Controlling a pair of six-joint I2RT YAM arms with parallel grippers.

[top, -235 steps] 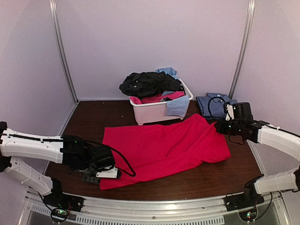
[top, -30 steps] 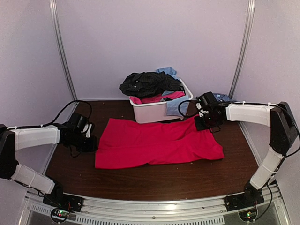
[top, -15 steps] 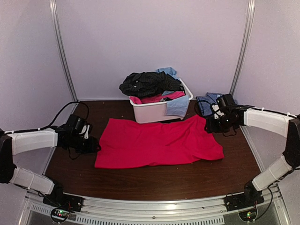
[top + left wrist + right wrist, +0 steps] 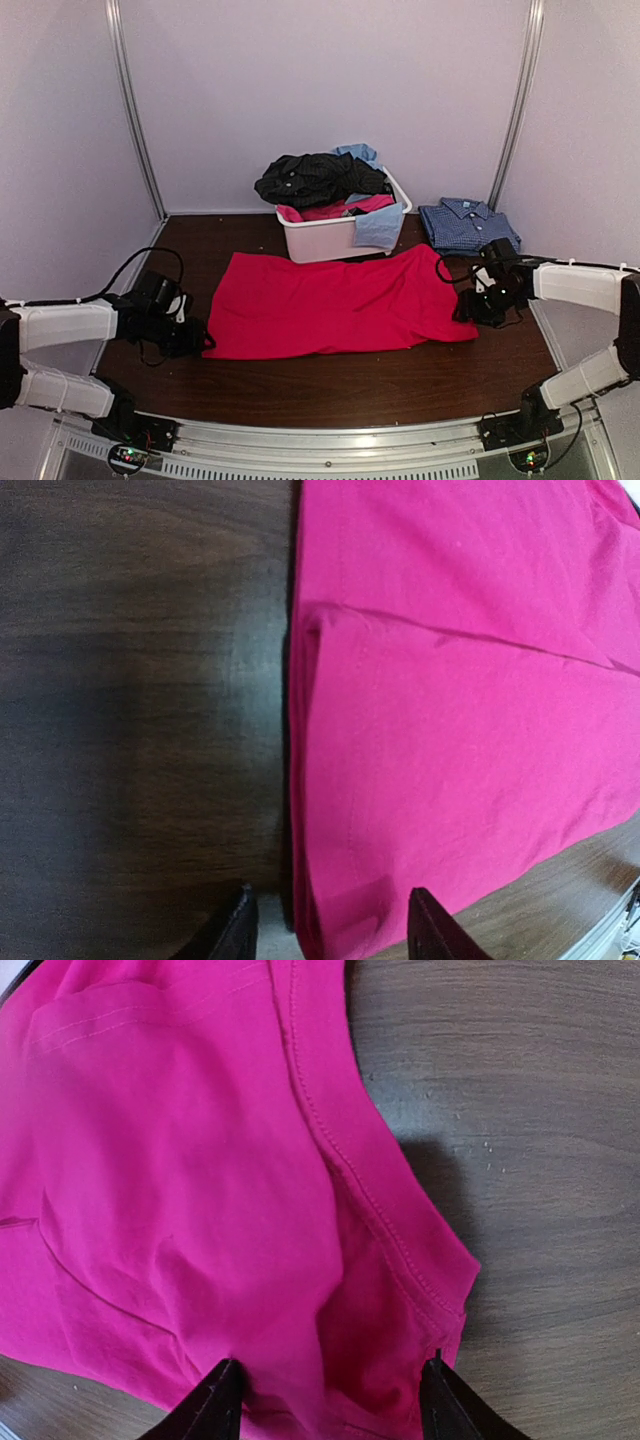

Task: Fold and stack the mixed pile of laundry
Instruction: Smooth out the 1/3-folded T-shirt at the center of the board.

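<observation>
Both jaws had slid nearward along the ends of the once-folded red shirt [image 4: 340, 300], flat on the desk [image 4: 330, 385], and stood parted, empty; a crosswise fold likely came next, needing fresh corner grips.

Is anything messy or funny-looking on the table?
Yes. The white tub is overstuffed: a black garment heaps above its rim and a light blue cloth droops over the front. The pink-red garment lies flat, folded.
</observation>
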